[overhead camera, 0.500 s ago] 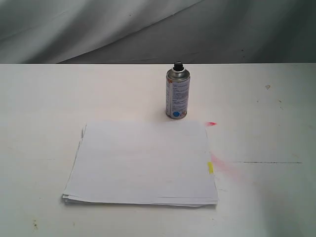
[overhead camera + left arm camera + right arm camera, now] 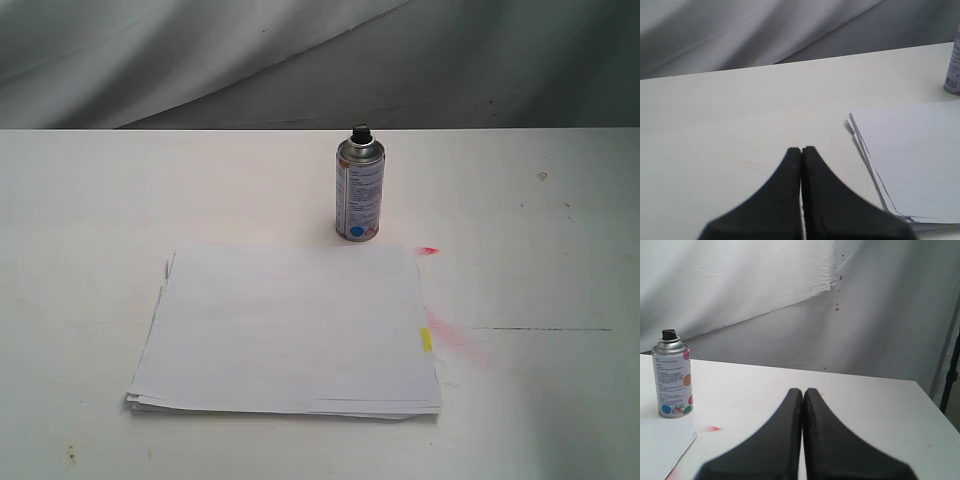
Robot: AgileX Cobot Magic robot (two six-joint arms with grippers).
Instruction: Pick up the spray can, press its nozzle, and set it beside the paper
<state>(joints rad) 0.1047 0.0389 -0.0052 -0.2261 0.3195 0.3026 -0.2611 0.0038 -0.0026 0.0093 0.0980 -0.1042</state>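
Observation:
The silver spray can (image 2: 359,191) stands upright on the white table, just behind the far edge of the paper (image 2: 290,330), with its black nozzle (image 2: 361,132) on top. The right wrist view shows the can (image 2: 672,381) and nozzle (image 2: 669,334) off to one side, well away from my right gripper (image 2: 803,390), which is shut on nothing. My left gripper (image 2: 801,149) is shut and empty over bare table beside the paper stack (image 2: 912,155); only the can's base (image 2: 953,80) shows there. Neither gripper appears in the exterior view.
A yellow tab (image 2: 426,339) sticks out of the paper's right edge. Red spray marks (image 2: 429,250) and a pink stain (image 2: 455,335) lie on the table (image 2: 100,220) right of the paper. A grey cloth backdrop (image 2: 300,60) hangs behind the table.

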